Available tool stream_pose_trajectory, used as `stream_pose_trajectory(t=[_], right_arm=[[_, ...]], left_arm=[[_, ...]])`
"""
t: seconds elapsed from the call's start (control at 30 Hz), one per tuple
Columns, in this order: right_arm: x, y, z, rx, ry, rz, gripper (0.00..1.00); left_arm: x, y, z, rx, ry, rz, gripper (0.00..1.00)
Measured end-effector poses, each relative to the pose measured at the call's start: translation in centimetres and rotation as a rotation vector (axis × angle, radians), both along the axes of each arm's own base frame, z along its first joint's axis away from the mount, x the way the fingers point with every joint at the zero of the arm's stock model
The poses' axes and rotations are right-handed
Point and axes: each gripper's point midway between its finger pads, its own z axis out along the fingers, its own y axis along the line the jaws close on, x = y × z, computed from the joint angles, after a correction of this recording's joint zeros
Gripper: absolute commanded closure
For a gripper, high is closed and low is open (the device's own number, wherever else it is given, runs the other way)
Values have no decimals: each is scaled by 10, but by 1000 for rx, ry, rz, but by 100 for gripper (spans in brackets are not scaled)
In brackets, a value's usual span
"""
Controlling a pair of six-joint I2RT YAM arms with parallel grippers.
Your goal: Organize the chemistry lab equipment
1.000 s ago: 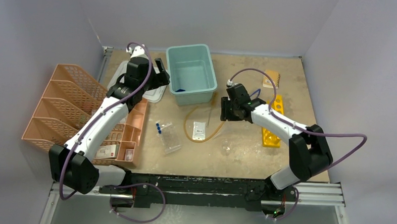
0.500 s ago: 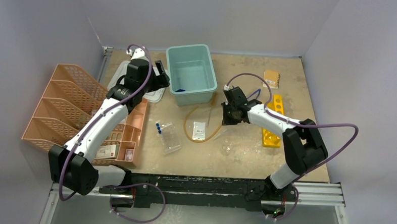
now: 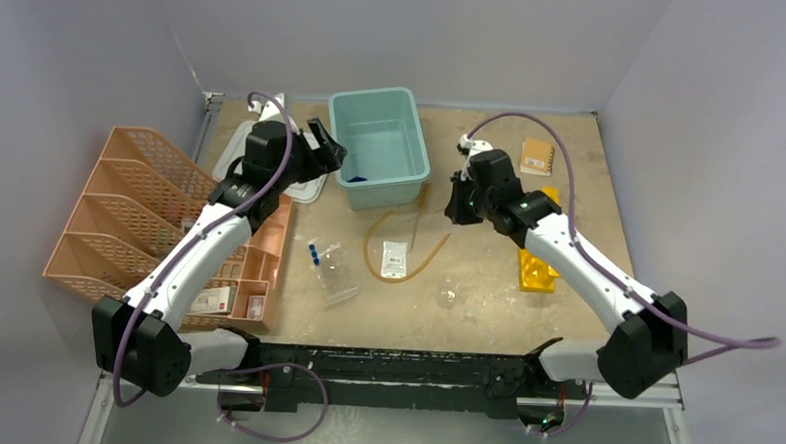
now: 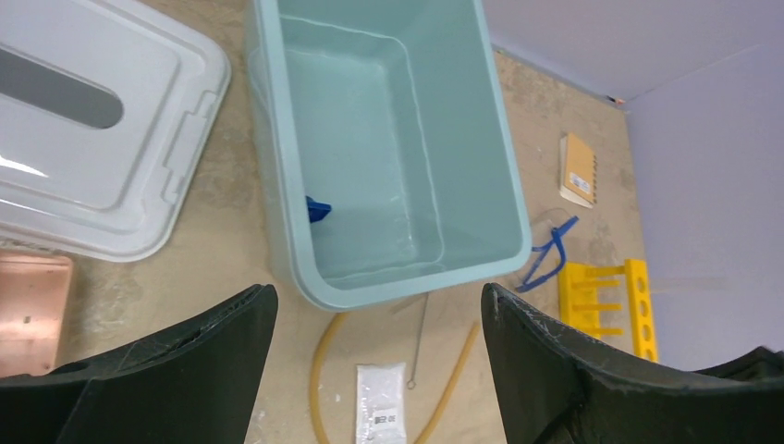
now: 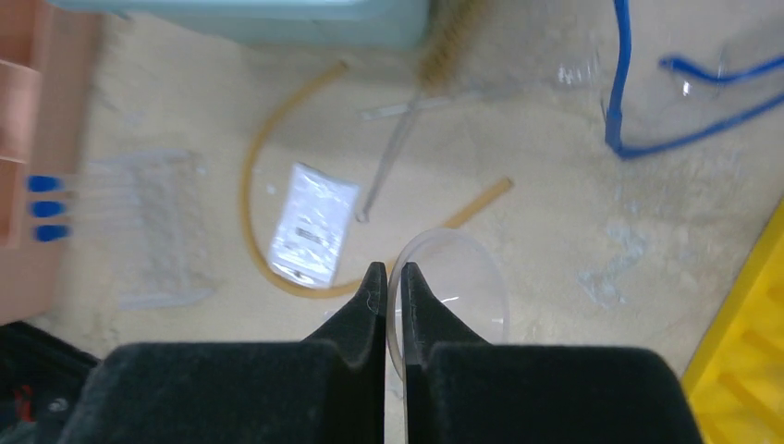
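From above, your left fingers (image 3: 328, 145) hang spread wide just off the left rim of the teal bin (image 3: 388, 194). Your right fingers (image 3: 456, 202) sit just past the bin's near right corner, above the worktop (image 3: 485, 321). On your side of those fingers lies the amber rubber tubing (image 3: 368, 246), with the white packet (image 3: 394, 259) inside its loop. The blue-capped tubes (image 3: 315, 252) lie further left, close to the peach organizer (image 3: 139, 211). Your widest bare stretch runs from the right fingers to the worktop's near edge.

In the left wrist view, the left fingers stand apart with nothing between them, and the bin's near wall spans the gap. A small blue item (image 4: 317, 210) rests inside against the left wall. The white lid (image 4: 111, 176) lies beyond the left-hand finger, with a bare strip between it and the bin.

In the right wrist view, the right fingers are pressed together on the rim of the glass dish (image 5: 462, 296). The packet and tubing lie ahead and left, the blue-framed safety glasses (image 5: 614, 111) ahead and right. The yellow rack (image 5: 740, 370) crowds the right side.
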Motion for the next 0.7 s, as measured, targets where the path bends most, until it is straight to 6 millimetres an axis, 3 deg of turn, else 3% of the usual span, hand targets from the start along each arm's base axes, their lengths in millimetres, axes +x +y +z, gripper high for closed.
stream_pose_trajectory(t=[0.2, 0.37, 0.53, 0.7], right_arm=[[15, 26, 93, 164, -209, 89, 100], [40, 56, 144, 243, -324, 187, 100], [63, 88, 165, 299, -376, 284, 100], [83, 109, 170, 350, -393, 320, 100]], left_arm=[[-2, -23, 10, -123, -23, -82, 23], [-5, -48, 30, -268, -52, -176, 33], [-13, -73, 46, -356, -88, -322, 32], [-23, -84, 41, -402, -75, -398, 27]])
